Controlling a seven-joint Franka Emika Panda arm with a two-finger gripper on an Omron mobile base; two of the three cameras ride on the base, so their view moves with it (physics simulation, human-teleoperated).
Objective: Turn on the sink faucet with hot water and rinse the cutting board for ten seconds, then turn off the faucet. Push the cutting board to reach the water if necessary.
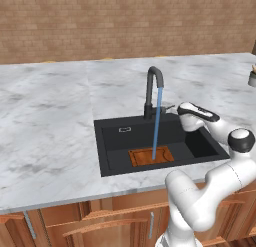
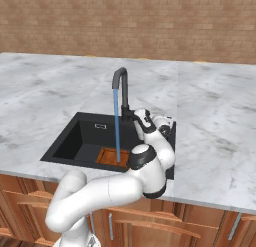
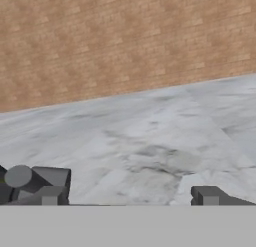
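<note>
Orange-brown board (image 1: 151,156) is lying flat on the floor of the black sink (image 1: 112,141), near its front wall. Blue water (image 1: 157,123) is falling straight onto the board from the black faucet (image 1: 152,91) behind it. Just right of the faucet's base, the gripper (image 1: 172,109) is reaching toward the side lever, fingers (image 3: 210,196) spread apart. Marble counter (image 1: 50,121) is stretching back to a brick wall (image 1: 100,21).
</note>
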